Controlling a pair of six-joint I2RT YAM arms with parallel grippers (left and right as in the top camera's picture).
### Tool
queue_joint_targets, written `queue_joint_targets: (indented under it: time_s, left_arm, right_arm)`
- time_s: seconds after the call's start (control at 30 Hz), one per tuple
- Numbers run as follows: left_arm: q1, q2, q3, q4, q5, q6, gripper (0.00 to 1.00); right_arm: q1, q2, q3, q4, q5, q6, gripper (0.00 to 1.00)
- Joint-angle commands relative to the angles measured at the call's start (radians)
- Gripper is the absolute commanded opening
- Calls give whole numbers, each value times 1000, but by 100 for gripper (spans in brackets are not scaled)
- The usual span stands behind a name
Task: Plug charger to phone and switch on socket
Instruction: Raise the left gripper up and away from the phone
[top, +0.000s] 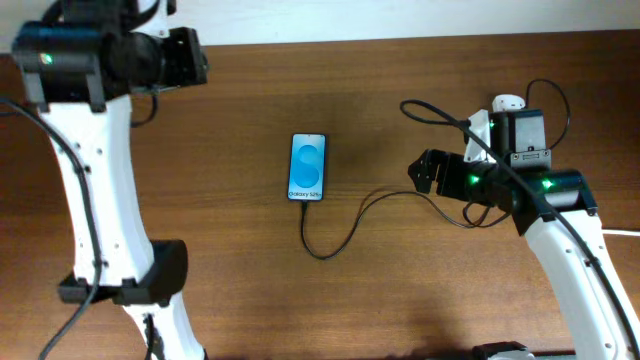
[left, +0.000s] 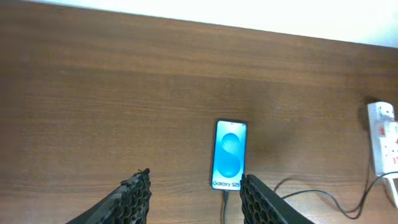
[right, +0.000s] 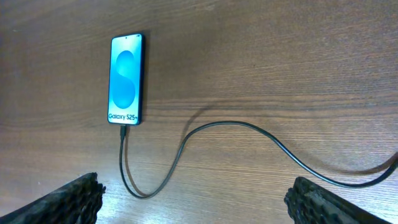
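The phone (top: 307, 167) lies flat mid-table with its blue screen lit; it also shows in the left wrist view (left: 229, 154) and the right wrist view (right: 126, 78). The charger, a thin black cable (top: 345, 238), has its tip in the phone's bottom port (right: 122, 130) and curls right (right: 249, 124). The white socket strip (left: 385, 140) lies at the right; in the overhead view only its end (top: 507, 103) shows behind my right arm. My right gripper (top: 425, 170) (right: 196, 193) is open and empty above the cable. My left gripper (top: 190, 55) (left: 196, 186) is open and empty, at the far left.
The brown wooden table (top: 240, 260) meets a white wall at the back. The socket's thick white cord (top: 625, 232) runs off the right edge. My robot's own black cables (top: 440, 112) loop above the right arm.
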Motion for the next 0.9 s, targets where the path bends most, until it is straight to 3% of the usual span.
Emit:
queue_joint_targets:
  time_s: [0.0,0.1,0.2,0.33,0.4,0.43,0.47,0.87]
  left_arm:
    - [-109,-101,-42,-1,-208,-95,51]
    - [-208,-119,-158,-1,-359,-160,50]
    - [-239,-119,-401,33,-444,-214,49]
    - [-228,-119,-618,300,-283,96,50]
    - [-183,-119,-619,364,-198,149,54]
    - [-139,-118,-619,369,-188,148,58]
    - [-111,-117,-619,367,-192,149,100]
    - [-61,-117,-619,367,-215,149,100]
  right_arm:
    - [3,-16,19,-3,9,-19,98]
    - [3,-16,19,-10,9,-27,98]
    - [3,-16,19,-17,10,-46,98]
    - [3,-14,19,-26,32,-52,98]
    - [3,-14,19,-37,32,-52,98]
    - [3,-14,19,-37,35,-52,98]
    - [3,-14,19,-32,35,-51,98]
    - [3,-12,19,-5,35,-52,98]
